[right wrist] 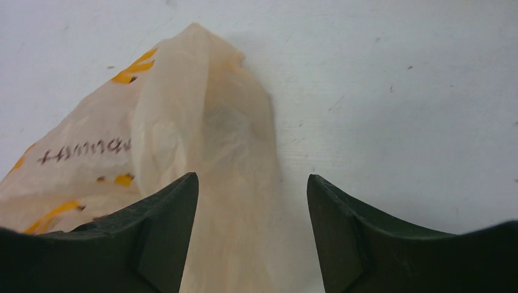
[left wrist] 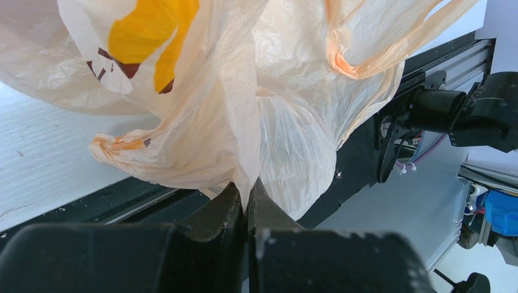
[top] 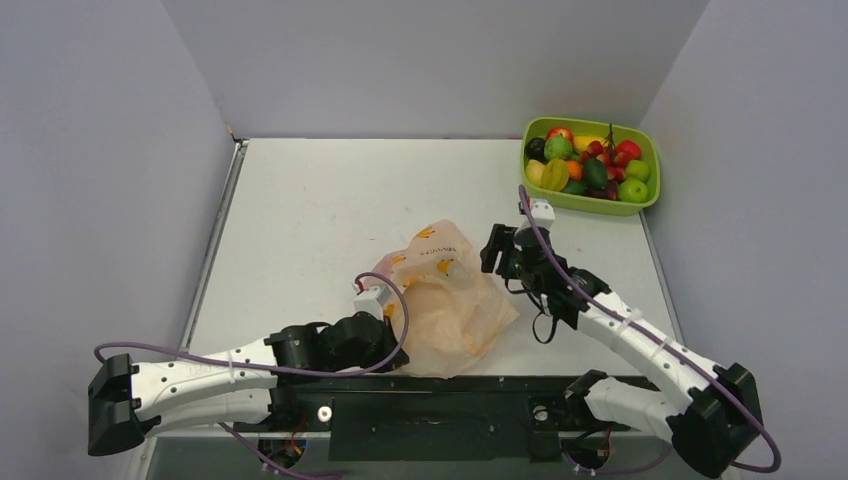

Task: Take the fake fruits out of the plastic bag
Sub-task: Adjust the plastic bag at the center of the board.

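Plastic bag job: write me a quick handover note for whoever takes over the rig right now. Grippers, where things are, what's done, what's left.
Left gripper: shut on a fold of the plastic bag, at its near left side.
Right gripper: open, gripping nothing, at the bag's far right edge.
Fake fruits: piled in the green tray at the table's far right corner.
Done: no fruit lies loose on the table, and none shows through the bag.
Left: the bag's inside is not fully visible, so probably check that it is empty, then release it.
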You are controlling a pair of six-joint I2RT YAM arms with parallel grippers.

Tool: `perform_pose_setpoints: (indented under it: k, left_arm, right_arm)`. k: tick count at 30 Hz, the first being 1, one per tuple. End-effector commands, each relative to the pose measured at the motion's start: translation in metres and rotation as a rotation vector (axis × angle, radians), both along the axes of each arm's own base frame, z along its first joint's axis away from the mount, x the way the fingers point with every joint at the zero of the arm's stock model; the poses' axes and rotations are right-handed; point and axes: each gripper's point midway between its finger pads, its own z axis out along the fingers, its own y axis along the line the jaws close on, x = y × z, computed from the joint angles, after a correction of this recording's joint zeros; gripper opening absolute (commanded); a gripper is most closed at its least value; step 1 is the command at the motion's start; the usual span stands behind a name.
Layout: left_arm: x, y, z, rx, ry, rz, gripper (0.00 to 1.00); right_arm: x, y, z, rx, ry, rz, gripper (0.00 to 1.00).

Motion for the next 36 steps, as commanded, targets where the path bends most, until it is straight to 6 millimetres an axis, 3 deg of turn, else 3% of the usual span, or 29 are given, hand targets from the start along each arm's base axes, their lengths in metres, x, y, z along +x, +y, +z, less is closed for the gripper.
perform_pose_setpoints:
  k: [1,2,6,10,13,15,20,24,28,31,32,33,34,35,36]
  left_arm:
    - [0.008,-0.011,0.006,-0.032,-0.029,0.006,0.0]
    - [0.009,-0.012,0.008,-0.035,-0.031,0.008,0.0]
    - [0.012,-0.013,0.008,-0.029,-0.031,0.023,0.0]
    - [0.012,-0.008,0.006,0.003,-0.019,0.032,0.0]
    - [0.011,-0.003,0.003,0.036,-0.012,0.039,0.0]
    - [0.012,0.001,0.005,0.053,-0.016,0.049,0.0]
    - [0.015,0.004,0.027,0.047,-0.043,0.052,0.0]
    - [0.015,0.005,0.045,0.05,-0.055,0.041,0.0]
    - [0.02,-0.002,0.066,0.035,-0.08,0.014,0.0]
    - [0.032,-0.016,0.095,-0.003,-0.125,-0.017,0.0]
    - [0.041,-0.022,0.099,-0.005,-0.132,-0.008,0.0]
    - [0.046,-0.03,0.119,-0.041,-0.157,-0.032,0.0]
    - [0.057,-0.038,0.121,-0.04,-0.161,-0.027,0.0]
    - [0.062,-0.049,0.145,-0.083,-0.191,-0.064,0.0]
    - [0.071,-0.06,0.141,-0.067,-0.186,-0.092,0.0]
  right_arm:
    - [-0.042,0.016,0.019,0.121,-0.029,0.092,0.61]
    - [-0.052,0.018,0.016,0.119,-0.018,0.114,0.61]
    - [-0.084,0.033,0.041,0.204,-0.072,0.223,0.61]
    - [-0.117,0.061,0.06,0.246,-0.143,0.397,0.6]
    - [-0.143,0.089,0.057,0.248,-0.146,0.526,0.59]
    - [-0.152,0.106,0.043,0.23,-0.129,0.563,0.56]
    - [-0.146,0.137,0.006,0.152,-0.114,0.543,0.46]
    - [-0.13,0.142,-0.014,0.1,-0.106,0.463,0.36]
    - [-0.114,0.148,-0.018,0.129,-0.098,0.407,0.34]
    - [-0.106,0.152,-0.025,0.173,-0.054,0.406,0.34]
    - [-0.1,0.149,-0.03,0.184,-0.035,0.38,0.34]
    - [-0.1,0.149,-0.032,0.2,-0.02,0.384,0.34]
    - [-0.095,0.145,-0.034,0.217,-0.011,0.363,0.34]
    - [-0.096,0.145,-0.035,0.236,-0.007,0.367,0.34]
    - [-0.095,0.142,-0.039,0.245,0.002,0.357,0.34]
